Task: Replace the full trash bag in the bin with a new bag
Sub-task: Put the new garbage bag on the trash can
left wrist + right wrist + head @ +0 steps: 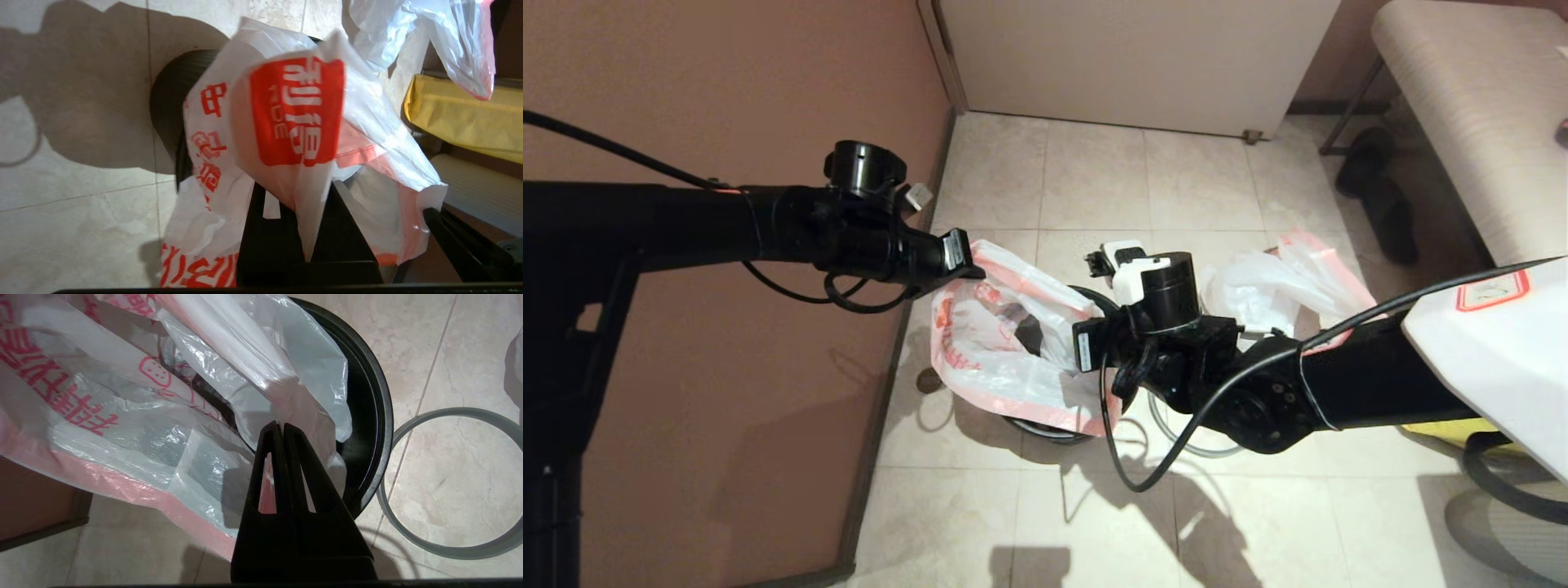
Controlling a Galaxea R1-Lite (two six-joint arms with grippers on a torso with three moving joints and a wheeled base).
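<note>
Over the bin (1045, 429), left hand (306, 245) and right hand (281, 428) each pinch the new bag (996, 343) shut-fingered, spreading its mouth to line it.

The new bag (286, 122) bore a red square logo with white Chinese characters, bold red characters at its nine o'clock.

Bin (1094, 304) mostly hidden under new bag (1005, 343) and right arm. Full trash bag (1282, 286) partly behind right arm. Yellow bag (461, 118) cut by edge. Left pincer (970, 260) tips buried in plastic.
</note>
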